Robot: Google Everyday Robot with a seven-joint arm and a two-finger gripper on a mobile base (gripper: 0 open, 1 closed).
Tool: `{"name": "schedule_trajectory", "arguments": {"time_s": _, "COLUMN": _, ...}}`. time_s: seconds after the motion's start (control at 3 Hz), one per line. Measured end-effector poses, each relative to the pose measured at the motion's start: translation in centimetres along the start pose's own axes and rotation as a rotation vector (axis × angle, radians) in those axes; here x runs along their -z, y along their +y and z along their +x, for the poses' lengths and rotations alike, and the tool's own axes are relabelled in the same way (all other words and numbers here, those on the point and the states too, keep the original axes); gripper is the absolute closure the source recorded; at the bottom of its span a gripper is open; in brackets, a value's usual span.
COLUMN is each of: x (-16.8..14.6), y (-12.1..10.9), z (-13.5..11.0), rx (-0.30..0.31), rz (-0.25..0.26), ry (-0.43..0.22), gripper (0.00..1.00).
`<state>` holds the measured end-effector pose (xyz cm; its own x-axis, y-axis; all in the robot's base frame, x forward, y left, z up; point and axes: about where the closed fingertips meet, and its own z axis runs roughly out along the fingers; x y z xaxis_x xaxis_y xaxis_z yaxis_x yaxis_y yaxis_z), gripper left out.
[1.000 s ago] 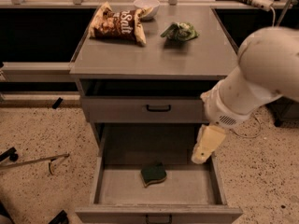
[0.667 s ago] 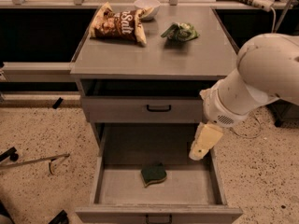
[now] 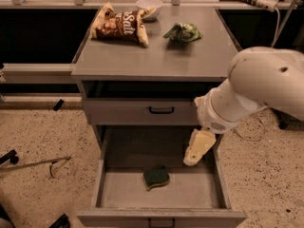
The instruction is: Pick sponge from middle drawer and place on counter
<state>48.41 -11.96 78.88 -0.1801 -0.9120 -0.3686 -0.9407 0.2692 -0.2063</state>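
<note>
My pincer [image 3: 191,160] hangs over the right rear of the open middle drawer [image 3: 190,194], close to its right wall; whether it is wide or narrow I cannot tell. It holds nothing. The sponge [image 3: 156,177] lies green face up on the drawer floor, left of the pincer and apart from it. My bulky white arm [image 3: 251,89] crosses the right end of the shut upper drawer front [image 3: 123,112]. On the grey tabletop [image 3: 152,56] above lie a chip bag [image 3: 119,25], a white bowl [image 3: 148,6] touching it at the back edge, and a green packet [image 3: 183,32] to their right. Speckled floor [image 3: 42,132] surrounds the cabinet; a pale ledge [image 3: 47,4] runs behind.
</note>
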Motion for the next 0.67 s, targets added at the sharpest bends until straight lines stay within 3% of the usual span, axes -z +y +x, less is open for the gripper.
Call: {"name": "schedule_trajectory", "arguments": {"time_s": 0.67, "x": -16.6, "y": 2.0, "z": -4.4, "rx": 0.000, "rz": -0.083, "ry": -0.108, "gripper": 0.00}}
